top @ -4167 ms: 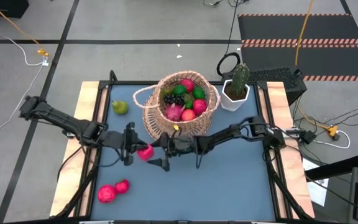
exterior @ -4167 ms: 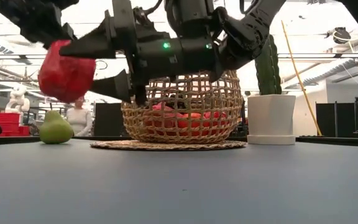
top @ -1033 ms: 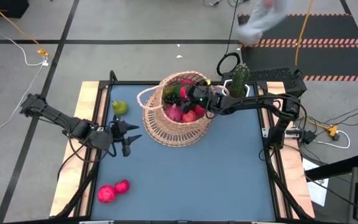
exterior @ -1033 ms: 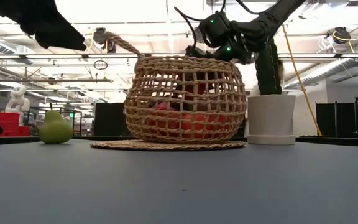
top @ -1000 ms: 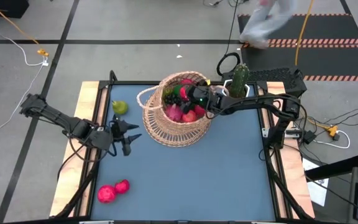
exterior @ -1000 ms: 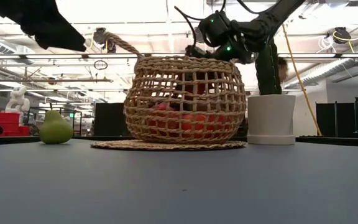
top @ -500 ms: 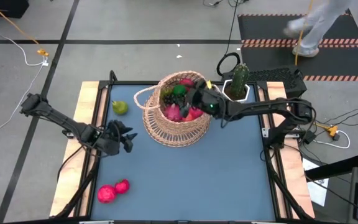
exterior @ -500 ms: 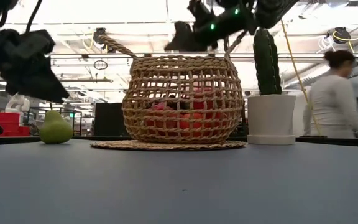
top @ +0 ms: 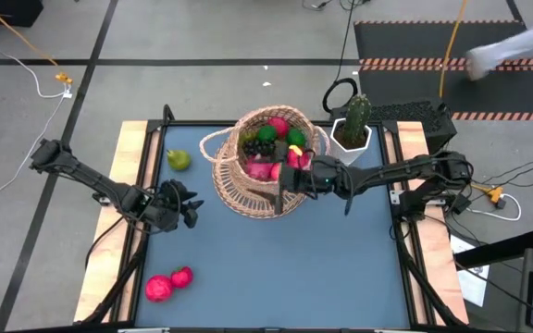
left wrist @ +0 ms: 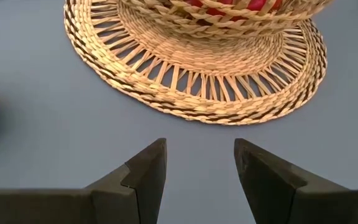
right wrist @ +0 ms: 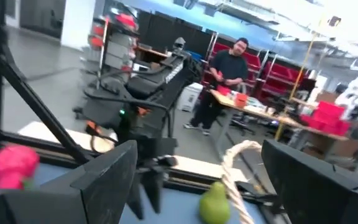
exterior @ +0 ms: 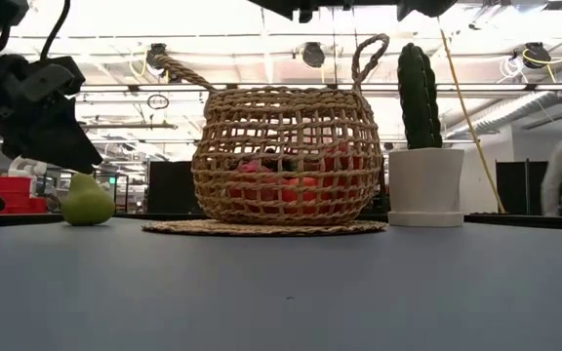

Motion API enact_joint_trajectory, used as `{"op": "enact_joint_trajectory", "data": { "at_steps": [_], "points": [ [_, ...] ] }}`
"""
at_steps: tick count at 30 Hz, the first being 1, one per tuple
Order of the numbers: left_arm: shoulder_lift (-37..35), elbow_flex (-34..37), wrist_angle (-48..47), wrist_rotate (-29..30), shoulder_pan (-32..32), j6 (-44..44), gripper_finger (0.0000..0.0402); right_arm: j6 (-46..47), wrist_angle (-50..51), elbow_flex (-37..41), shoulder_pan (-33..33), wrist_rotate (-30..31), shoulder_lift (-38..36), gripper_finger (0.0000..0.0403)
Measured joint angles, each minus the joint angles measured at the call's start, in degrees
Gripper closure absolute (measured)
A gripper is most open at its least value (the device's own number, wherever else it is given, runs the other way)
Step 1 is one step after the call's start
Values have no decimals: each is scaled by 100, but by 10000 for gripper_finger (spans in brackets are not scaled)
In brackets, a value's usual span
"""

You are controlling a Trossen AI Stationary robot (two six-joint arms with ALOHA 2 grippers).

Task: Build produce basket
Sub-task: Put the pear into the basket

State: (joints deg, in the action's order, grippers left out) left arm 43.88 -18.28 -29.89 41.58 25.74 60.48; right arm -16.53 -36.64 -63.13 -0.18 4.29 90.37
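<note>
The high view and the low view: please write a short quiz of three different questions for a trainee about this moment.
1. True or false: the green pear already lies inside the large round tan woven wicker basket.
2. How many red or pink fruits lie loose on the blue table near its front left corner?
A) none B) two C) five
3. Fill in: the white hexagonal pot beside the basket holds a green ____.

Key:
1. False. The pear lies on the table, beyond the open left gripper.
2. B.
3. Cactus.

The open right gripper is over the basket's near side.
</note>
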Motion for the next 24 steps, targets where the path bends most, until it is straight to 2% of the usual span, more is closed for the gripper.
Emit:
{"op": "enact_joint_trajectory", "data": {
  "at_steps": [3, 6, 13, 18, 21, 24],
  "points": [
    [-1, 0, -2, -2, 0, -21, 211, 275, -1, 0, 92, -72, 2, 62],
    [-14, 0, -45, -2, -7, -87, 211, 492, -174, -79, 201, -527, 284, 62],
    [-46, 0, -37, 15, -299, -143, 211, 359, 108, -1058, 598, -571, 1941, 62],
    [-57, 0, -57, -107, -432, -170, 211, -119, 582, -2091, 831, 24, 2921, 62],
    [-57, 0, -62, -107, -506, -174, 211, -327, 651, -2423, 933, 528, 3311, 62],
    [-55, 0, -68, -107, -616, -174, 211, -324, 575, -2539, 971, 640, 3564, 62]
  ]
}}
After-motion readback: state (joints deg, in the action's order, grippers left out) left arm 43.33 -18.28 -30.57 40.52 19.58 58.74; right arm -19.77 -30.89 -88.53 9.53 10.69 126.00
